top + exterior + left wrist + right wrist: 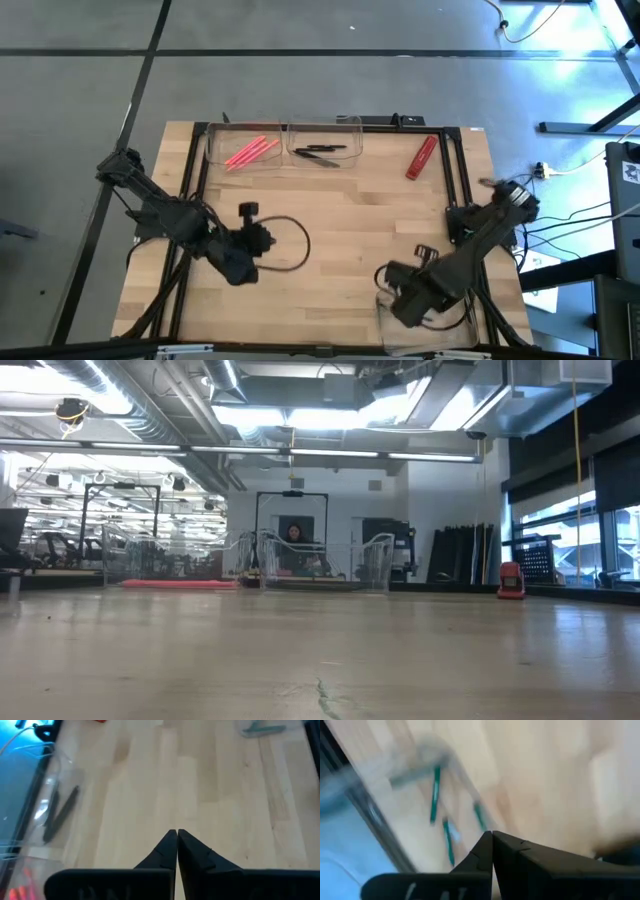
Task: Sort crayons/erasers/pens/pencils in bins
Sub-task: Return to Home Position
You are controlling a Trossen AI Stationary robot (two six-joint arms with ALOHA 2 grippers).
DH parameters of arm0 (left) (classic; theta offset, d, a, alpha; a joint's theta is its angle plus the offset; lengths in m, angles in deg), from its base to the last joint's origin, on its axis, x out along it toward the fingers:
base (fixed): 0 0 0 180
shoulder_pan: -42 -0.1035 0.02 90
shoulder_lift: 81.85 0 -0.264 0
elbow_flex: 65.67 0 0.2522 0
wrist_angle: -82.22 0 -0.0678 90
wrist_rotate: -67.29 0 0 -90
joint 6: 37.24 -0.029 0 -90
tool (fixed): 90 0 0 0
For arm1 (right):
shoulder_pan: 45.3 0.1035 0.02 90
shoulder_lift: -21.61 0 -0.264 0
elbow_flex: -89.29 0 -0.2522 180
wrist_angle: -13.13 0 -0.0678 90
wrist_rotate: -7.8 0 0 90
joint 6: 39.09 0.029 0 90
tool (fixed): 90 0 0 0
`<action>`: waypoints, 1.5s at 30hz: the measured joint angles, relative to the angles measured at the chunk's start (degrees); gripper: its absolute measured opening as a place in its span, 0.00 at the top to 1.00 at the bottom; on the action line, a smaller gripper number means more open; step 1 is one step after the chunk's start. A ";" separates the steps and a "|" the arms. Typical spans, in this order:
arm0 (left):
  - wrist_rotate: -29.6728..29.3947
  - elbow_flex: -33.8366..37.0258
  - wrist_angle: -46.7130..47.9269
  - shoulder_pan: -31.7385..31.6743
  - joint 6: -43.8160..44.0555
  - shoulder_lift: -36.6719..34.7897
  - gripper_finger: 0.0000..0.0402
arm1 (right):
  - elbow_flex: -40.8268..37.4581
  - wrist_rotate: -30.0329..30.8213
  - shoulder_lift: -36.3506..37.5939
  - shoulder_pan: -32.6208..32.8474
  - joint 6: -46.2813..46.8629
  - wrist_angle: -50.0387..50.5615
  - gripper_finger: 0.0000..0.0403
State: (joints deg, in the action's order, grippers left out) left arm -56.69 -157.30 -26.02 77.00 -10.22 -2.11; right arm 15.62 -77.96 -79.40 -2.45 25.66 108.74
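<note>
Two clear bins stand side by side at the table's far edge. The left one (245, 145) holds pink-red sticks (250, 152); the one beside it (325, 140) holds black sticks (320, 152). A third clear bin (455, 325) at the near right holds green sticks (436, 792). A red stapler stands on the table at the far right. My left gripper (262, 240) (177, 837) is shut and empty over the table's middle left. My right gripper (400, 300) (492, 837) is shut and empty over the near-right bin.
A black metal frame (195, 160) runs along the table's left, far and right edges. A black cable (295, 240) loops beside my left gripper. Bare wood lies in the table's middle (360, 220). In the low view a person (295, 540) shows in the room behind the far bins.
</note>
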 joint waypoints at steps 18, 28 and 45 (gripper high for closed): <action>2.32 19.19 -11.98 -6.23 -0.11 -29.50 1.00 | -7.79 33.71 34.25 -1.18 -8.19 -2.77 1.00; 3.47 39.58 -38.78 -6.23 -5.31 -53.34 1.00 | -33.14 33.17 57.49 -1.18 -14.53 -29.56 1.00; 3.48 58.60 -55.28 -6.23 -15.79 -79.81 1.00 | -61.33 32.71 87.64 -1.18 -30.75 -57.51 1.00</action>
State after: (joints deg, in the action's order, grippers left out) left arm -53.21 -98.70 -81.30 70.77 -26.01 -81.92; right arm -45.72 -45.25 8.24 -3.63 -5.09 51.22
